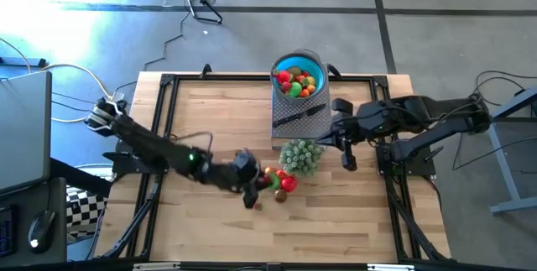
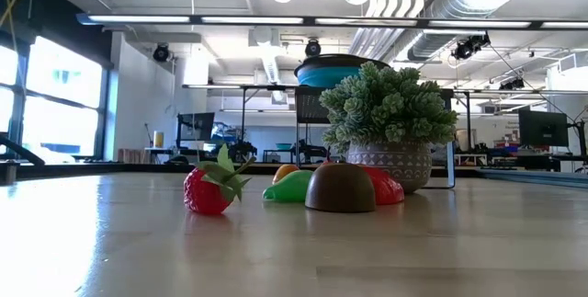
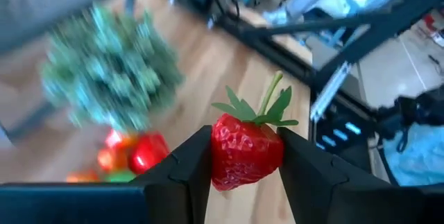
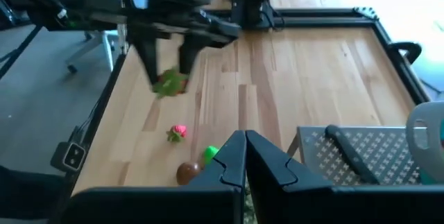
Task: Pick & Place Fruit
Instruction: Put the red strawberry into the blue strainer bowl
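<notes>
Left arm: reaching from the table's left edge toward the middle, its left gripper [image 1: 249, 195] hanging above the wood beside the loose fruit.
Left jaws: closing on a strawberry [image 3: 244, 151]; the left wrist view is showing the red berry pinched between both fingers [image 3: 186, 172], leaves and stem pointing up.
Right arm: stretching in from the right, its right gripper [image 4: 244, 156] waiting near the pale green bushy cluster [image 1: 300, 156].
Right jaws: sitting shut, finger against finger, holding nothing.
Blue bowl [image 1: 317, 63]: standing at the far edge of the table, already holding a heap of fruit [image 1: 296, 82]; the pieces are too crowded to count.
Loose fruit on the table: the low view is showing five pieces, namely a second strawberry [image 2: 209, 189], a green piece [image 2: 289, 187], a brown dome [image 2: 340, 188], a red piece [image 2: 386, 187] and an orange one [image 2: 286, 171] peeking from behind.
Knife [image 1: 300, 116]: one, lying on the grey patterned mat [image 1: 289, 126] in front of the bowl.
View differences: only the left wrist view is showing the gripped berry clearly; the right wrist view is showing it as a blur between the other arm's fingers.
</notes>
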Motion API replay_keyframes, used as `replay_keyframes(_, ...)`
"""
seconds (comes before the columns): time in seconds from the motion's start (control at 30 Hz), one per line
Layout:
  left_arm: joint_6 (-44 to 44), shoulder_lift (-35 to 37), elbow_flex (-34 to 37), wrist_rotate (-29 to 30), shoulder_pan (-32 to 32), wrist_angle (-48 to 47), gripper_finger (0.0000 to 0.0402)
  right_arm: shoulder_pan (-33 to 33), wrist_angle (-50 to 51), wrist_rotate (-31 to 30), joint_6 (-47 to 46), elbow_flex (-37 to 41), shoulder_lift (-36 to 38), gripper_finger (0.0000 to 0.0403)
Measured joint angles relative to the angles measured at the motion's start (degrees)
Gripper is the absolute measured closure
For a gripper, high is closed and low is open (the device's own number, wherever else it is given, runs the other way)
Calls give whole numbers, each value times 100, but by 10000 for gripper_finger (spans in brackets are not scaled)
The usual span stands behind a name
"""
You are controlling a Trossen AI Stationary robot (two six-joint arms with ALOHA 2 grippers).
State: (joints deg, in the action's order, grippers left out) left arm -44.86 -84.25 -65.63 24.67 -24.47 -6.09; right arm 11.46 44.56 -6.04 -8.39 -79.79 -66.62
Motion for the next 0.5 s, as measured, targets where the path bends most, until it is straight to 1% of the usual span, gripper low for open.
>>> replay_keyframes(0.07, 286, 167, 0, -132, 272, 11, 263, 0, -109, -27, 15, 0, 27, 400)
replay_keyframes(0.2, 743, 435, 0, -566, 885, 47, 263, 0, -439, -478, 140, 0, 52, 400)
replay_keyframes(0.33, 1010, 624, 0, -1024, 1500, 153, 263, 0, -945, -779, 464, -4, 0, 400)
replay_keyframes(0.5, 1524, 713, -2, -1881, 2274, 767, 263, -34, -1522, -1079, 938, -2, -47, 400)
